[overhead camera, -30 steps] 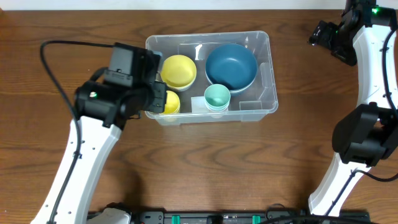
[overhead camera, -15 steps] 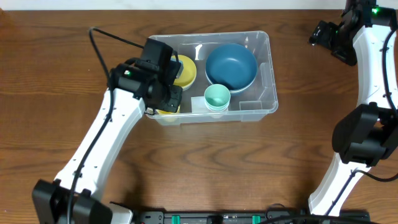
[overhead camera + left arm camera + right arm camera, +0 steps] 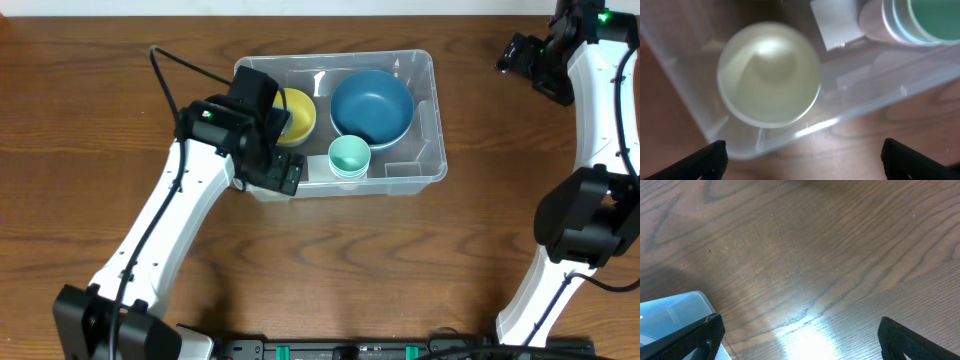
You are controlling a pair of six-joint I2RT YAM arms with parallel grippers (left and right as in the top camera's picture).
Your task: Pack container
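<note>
Surface: wooden table is carrying the container.
Left gripper: gaping, gripping nothing; container corner is lying between its fingers.
Right gripper: gaping, empty; container is sitting well apart.
Wrist-only: yellow cup, which the arm is hiding overhead.

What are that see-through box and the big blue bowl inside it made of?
The container looks like clear glossy plastic: its contents show through its walls, which glint. The blue bowl seems smooth, satin plastic, evenly coloured; ceramic cannot be excluded.
</note>
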